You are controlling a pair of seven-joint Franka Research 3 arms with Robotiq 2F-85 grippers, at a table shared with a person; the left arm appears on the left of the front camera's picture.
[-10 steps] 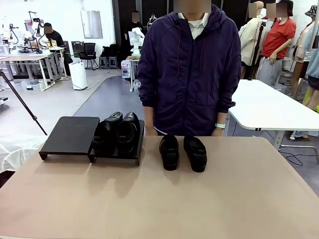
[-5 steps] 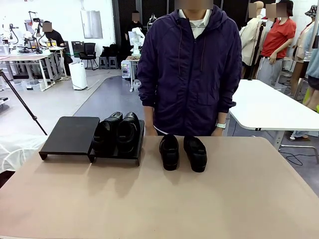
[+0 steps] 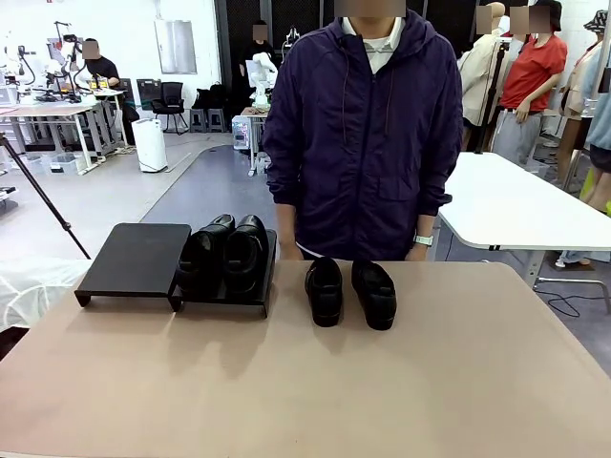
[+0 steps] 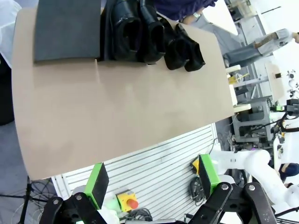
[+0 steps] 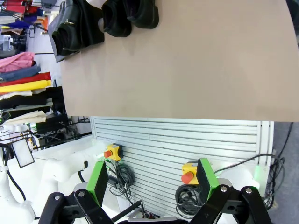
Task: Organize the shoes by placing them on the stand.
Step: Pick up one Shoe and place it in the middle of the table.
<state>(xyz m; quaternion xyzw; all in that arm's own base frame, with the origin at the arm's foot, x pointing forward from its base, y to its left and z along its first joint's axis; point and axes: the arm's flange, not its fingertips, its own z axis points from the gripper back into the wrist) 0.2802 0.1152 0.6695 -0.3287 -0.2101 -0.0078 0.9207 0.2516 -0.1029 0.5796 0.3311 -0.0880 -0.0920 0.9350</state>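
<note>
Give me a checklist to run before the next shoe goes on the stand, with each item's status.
1. Left end effector open and empty: ok.
2. Right end effector open and empty: ok.
3. Left platform free for shoes: ok.
4. Right platform holds a pair: ok.
5. Two loose shoes upright, unobstructed: ok.
6. Person's hands clear of them: ok.

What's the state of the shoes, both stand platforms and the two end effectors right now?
Left platform, no shoes on it.
Right platform, carrying two shoes.
Placed shoes, side by side on it.
Loose shoes, on the tabletop, not yet placed.
Left end effector, open, holding nothing.
Right end effector, open, holding nothing.
</note>
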